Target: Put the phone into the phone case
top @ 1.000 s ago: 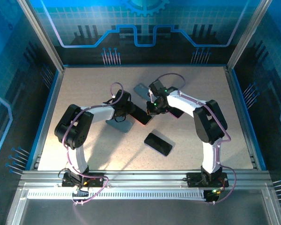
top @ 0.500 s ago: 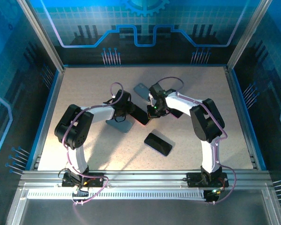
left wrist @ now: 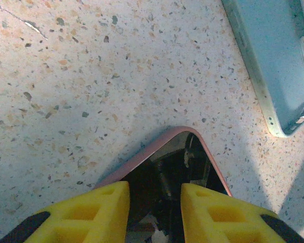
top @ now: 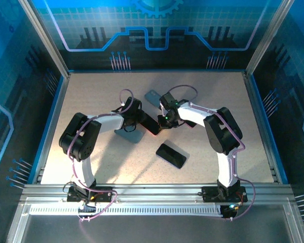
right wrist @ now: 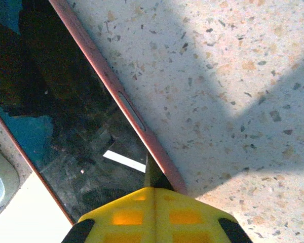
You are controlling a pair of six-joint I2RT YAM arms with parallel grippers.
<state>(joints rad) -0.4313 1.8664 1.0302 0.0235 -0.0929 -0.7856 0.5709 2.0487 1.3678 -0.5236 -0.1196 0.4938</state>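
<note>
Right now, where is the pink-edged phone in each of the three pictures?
Top external: pink-edged phone mid-picture, where the two arms meet.
Left wrist: its corner at bottom centre, between the left fingers.
Right wrist: its dark screen covers the left side, above the shut right fingers.
Shared landmark: the speckled table.

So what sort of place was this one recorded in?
Most likely a purpose-built robot test cell, not a home or shop: a speckled stone-look tabletop boxed in by silver aluminium frame rails, with blue translucent wall panels printed with circuit-and-gear graphics behind it.
</note>
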